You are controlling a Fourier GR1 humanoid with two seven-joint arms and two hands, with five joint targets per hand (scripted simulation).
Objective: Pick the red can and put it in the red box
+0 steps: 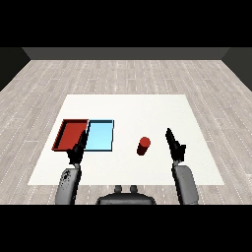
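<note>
A small red can [143, 146] stands upright on the white table [147, 108], right of centre. My right hand [174, 143] hovers a short way to its right with straight fingers, apart from it and holding nothing. The red tray [66, 129] lies at the table's left with the light blue tray [102, 135] touching its right side. My left hand [78, 148] hangs over the near edge where the two trays meet, fingers straight and holding nothing.
Grey wooden floor surrounds the table. White tabletop stretches behind the trays and the can to the far edge, and between the blue tray and the can.
</note>
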